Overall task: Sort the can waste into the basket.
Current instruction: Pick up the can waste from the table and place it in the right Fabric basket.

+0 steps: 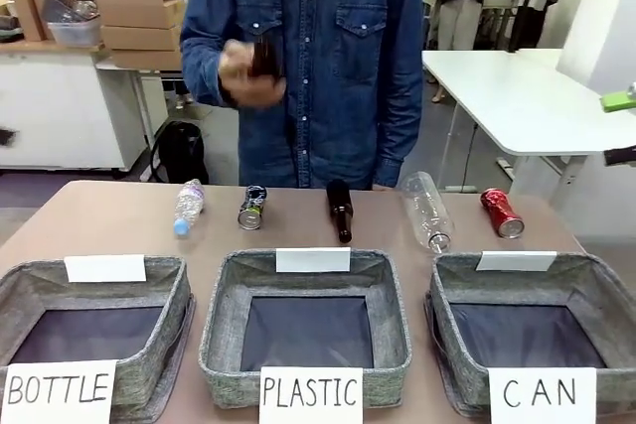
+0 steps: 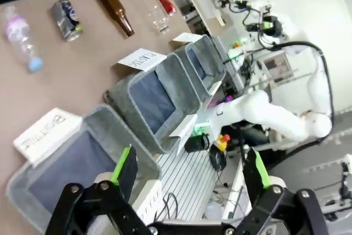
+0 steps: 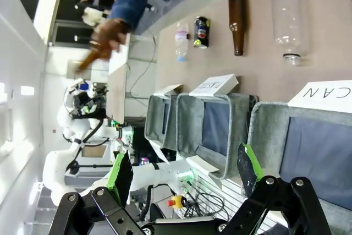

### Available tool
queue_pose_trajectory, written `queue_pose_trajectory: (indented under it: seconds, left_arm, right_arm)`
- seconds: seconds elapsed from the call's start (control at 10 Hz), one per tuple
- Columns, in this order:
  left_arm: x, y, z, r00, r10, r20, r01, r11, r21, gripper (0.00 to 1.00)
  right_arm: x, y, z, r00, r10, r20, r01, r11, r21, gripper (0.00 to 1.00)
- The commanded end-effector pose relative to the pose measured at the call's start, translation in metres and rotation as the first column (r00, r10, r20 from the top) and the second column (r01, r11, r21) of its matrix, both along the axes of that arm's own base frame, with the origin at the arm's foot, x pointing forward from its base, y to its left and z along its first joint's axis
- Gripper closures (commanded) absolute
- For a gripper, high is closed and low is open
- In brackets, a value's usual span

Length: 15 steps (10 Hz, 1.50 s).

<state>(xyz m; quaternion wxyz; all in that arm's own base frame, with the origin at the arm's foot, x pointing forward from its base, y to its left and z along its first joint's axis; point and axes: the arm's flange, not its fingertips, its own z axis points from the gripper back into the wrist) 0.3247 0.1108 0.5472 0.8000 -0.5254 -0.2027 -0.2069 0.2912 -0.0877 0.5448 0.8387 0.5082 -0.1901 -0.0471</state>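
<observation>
The fingers [image 3: 122, 171] of the right gripper [image 3: 184, 163] stand spread wide with nothing between them, and the left gripper [image 2: 190, 163] is just as wide and empty. Both hang on the robot's side of the row of baskets.

Straight ahead of the right gripper sits the CAN basket [image 1: 596, 280], empty, at the right end of the row. Just past its far rim lies the red can [image 1: 502, 212] on its side. Its long axis runs mostly away from the robot and slants a little, and its near end is close to the basket. To my eye that can is the right arm's: it must reach over the basket, and the jaws should cross the can's width rather than its length.

The dark can [image 1: 252, 208] also lies on its side, left of the middle and beyond the PLASTIC basket [image 1: 224, 285]. That puts it nearer the left arm but well apart from the CAN basket. Between the two cans lie a brown glass bottle [image 1: 340, 211] and a clear plastic bottle [image 1: 427, 211]. Across the table, the person's hand [image 1: 248, 71] is raised at chest height, holding something dark.
</observation>
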Motion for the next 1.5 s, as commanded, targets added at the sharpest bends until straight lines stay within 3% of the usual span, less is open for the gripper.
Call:
queue_pose_trajectory:
  seconds: [0.0, 0.1, 0.3, 0.4, 0.6, 0.7, 0.9, 1.0, 1.2, 1.4]
  left_arm:
    - [-0.037, 0.015, -0.013, 0.998, 0.065, 0.024, -0.065, 0.998, -0.006, 0.00]
    - [-0.034, 0.013, -0.015, 0.995, 0.104, 0.002, -0.104, 0.995, -0.011, 0.00]
    - [-0.025, 0.021, -0.005, 0.999, 0.053, 0.003, -0.052, 0.999, -0.010, 0.00]
    - [-0.041, 0.029, -0.011, 0.996, 0.094, 0.002, -0.094, 0.995, -0.016, 0.00]
    - [0.001, -0.002, 0.000, 0.993, -0.088, -0.075, 0.092, 0.994, 0.060, 0.00]
    - [-0.003, 0.016, 0.010, 0.993, -0.097, -0.067, 0.100, 0.995, 0.033, 0.00]
    - [-0.050, 0.085, 0.027, 0.997, 0.052, -0.063, -0.051, 0.999, 0.017, 0.00]
    - [-0.079, 0.114, 0.028, 0.983, 0.165, -0.079, -0.165, 0.986, 0.009, 0.00]
    - [-0.132, 0.149, 0.021, 0.955, 0.284, -0.084, -0.288, 0.957, -0.031, 0.00]
    - [-0.143, 0.148, 0.010, 0.969, 0.240, -0.061, -0.243, 0.968, -0.058, 0.00]
  right_arm:
    - [0.002, -0.002, 0.001, 1.000, 0.012, 0.027, -0.012, 1.000, -0.001, 0.00]
    - [0.002, -0.002, 0.001, 1.000, 0.012, 0.027, -0.012, 1.000, -0.001, 0.00]
    - [0.002, -0.002, 0.001, 1.000, 0.012, 0.027, -0.012, 1.000, -0.001, 0.00]
    - [0.002, -0.002, 0.001, 1.000, 0.012, 0.027, -0.012, 1.000, -0.001, 0.00]
    - [0.002, -0.002, 0.001, 1.000, 0.012, 0.027, -0.012, 1.000, -0.001, 0.00]
    - [0.002, -0.002, 0.001, 1.000, 0.012, 0.027, -0.012, 1.000, -0.001, 0.00]
    - [0.002, -0.002, 0.001, 1.000, 0.012, 0.027, -0.012, 1.000, -0.001, 0.00]
    - [0.002, -0.002, 0.001, 1.000, 0.012, 0.027, -0.012, 1.000, -0.001, 0.00]
    - [0.002, -0.002, 0.001, 1.000, 0.012, 0.027, -0.012, 1.000, -0.001, 0.00]
    - [0.002, -0.002, 0.001, 1.000, 0.012, 0.027, -0.012, 1.000, -0.001, 0.00]
